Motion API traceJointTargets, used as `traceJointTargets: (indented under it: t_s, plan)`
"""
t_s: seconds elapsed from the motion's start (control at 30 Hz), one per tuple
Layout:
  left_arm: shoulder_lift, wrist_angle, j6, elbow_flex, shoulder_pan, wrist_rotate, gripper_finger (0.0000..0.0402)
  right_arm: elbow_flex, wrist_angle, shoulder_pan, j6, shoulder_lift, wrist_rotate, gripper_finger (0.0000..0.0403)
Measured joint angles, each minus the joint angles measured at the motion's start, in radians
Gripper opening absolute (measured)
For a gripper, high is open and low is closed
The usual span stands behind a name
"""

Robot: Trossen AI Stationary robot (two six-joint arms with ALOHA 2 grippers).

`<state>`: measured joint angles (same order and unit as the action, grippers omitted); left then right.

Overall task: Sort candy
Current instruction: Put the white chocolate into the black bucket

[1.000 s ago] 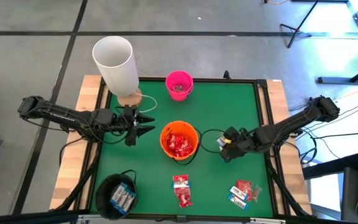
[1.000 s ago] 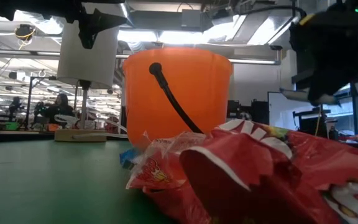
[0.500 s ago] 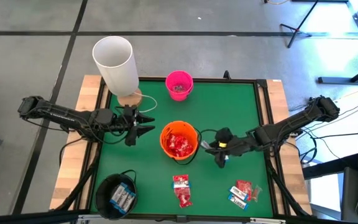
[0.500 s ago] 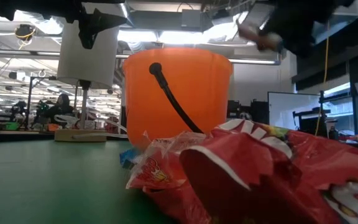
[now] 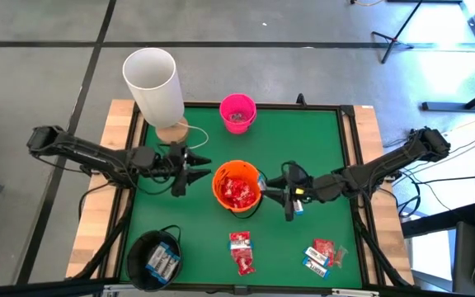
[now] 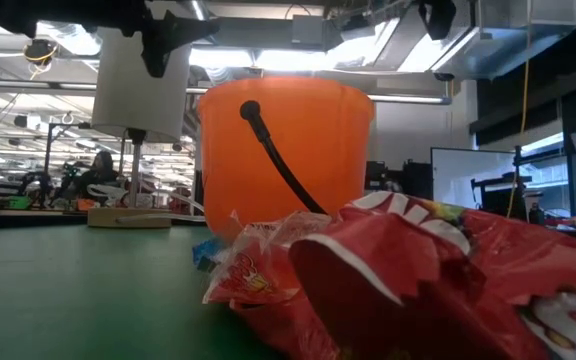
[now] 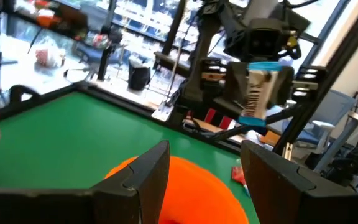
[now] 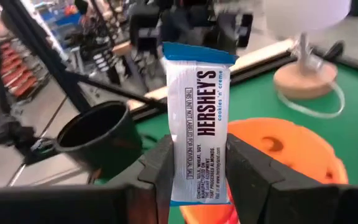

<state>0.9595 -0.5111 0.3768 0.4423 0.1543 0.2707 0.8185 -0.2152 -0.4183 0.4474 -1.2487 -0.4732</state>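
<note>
My right gripper (image 5: 285, 198) hovers just right of the orange bucket (image 5: 237, 186), shut on a narrow white-and-blue candy bar (image 8: 197, 112), which also shows in the left wrist view (image 7: 257, 93). My left gripper (image 5: 190, 169) is open, just left of the same bucket, touching nothing. Red packets fill the orange bucket (image 8: 278, 152). White-and-blue bars lie in the black bucket (image 5: 155, 260). Loose candy rests on the green mat near the front edge: red packets (image 5: 240, 252) and a mixed pile (image 5: 323, 256). The low view shows red packets (image 6: 398, 280) in front of the orange bucket (image 6: 288, 150). My right gripper pinches the bar between its two fingers (image 8: 160, 168), which sit on the long edges of its lower part. The fingers come level from the table's right, across the bar, which stands upright. It is lifted clear of the table, and its free blue end (image 8: 199, 53) stands up above the fingers.
A pink bucket (image 5: 237, 111) stands at the mat's far edge. A tall white cylinder on a round wooden base (image 5: 152, 82) stands at the far left corner. A raised frame (image 5: 355, 148) borders the green mat. Open mat lies between the buckets and along the right side.
My right gripper has carried the bar toward the table's left, from the right part of the mat to beside the orange bucket, and has turned as it went. My left gripper has edged right, toward the orange bucket.
</note>
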Motion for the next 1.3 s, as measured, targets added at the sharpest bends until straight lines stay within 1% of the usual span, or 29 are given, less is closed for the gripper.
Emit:
traceJointTargets:
  t_s: [0.17, 0.3, 0.43, 0.6, 0.7, 0.8, 0.9, 0.97, 1.03, 1.1, 1.3]
  plan:
    - [0.097, -0.169, -0.086, 0.0, 0.029, -0.019, 0.0188, 0.0, -0.07, 0.0, -0.04, -0.05, -0.029, 0.0127]
    - [0.169, -0.31, -0.151, 0.0, 0.049, -0.029, 0.0188, 0.0, -0.119, 0.0, -0.063, -0.087, -0.032, 0.0127]
    - [0.243, -0.417, -0.204, 0.003, 0.067, -0.029, 0.0188, 0.0, -0.185, 0.009, -0.08, -0.117, -0.031, 0.0127]
    - [0.34, -0.421, -0.265, 0.091, 0.084, -0.031, 0.0188, 0.0, -0.233, 0.038, -0.084, -0.149, -0.004, 0.0127]
    - [0.411, -0.416, -0.312, 0.16, 0.09, -0.052, 0.0188, 0.0, -0.249, 0.05, -0.085, -0.159, 0.016, 0.0127]
    - [0.468, -0.383, -0.319, 0.229, 0.084, -0.057, 0.0188, 0.0, -0.252, 0.053, -0.085, -0.163, 0.029, 0.0127]
    - [0.509, -0.307, -0.273, 0.289, 0.064, -0.072, 0.0188, 0.0, -0.257, 0.053, -0.086, -0.162, 0.029, 0.0127]
    - [0.531, -0.262, -0.193, 0.322, 0.041, -0.134, 0.0188, 0.0, -0.255, 0.053, -0.088, -0.162, 0.033, 0.0127]
    - [0.552, -0.253, -0.106, 0.352, 0.013, -0.217, 0.0188, 0.0, -0.253, 0.052, -0.088, -0.162, 0.039, 0.0127]
    - [0.57, -0.252, -0.069, 0.369, -0.004, -0.264, 0.0188, 0.0, -0.252, 0.052, -0.088, -0.162, 0.045, 0.0127]
    - [0.583, -0.252, -0.065, 0.381, -0.019, -0.274, 0.0188, -0.001, -0.255, 0.052, -0.089, -0.162, 0.048, 0.0127]
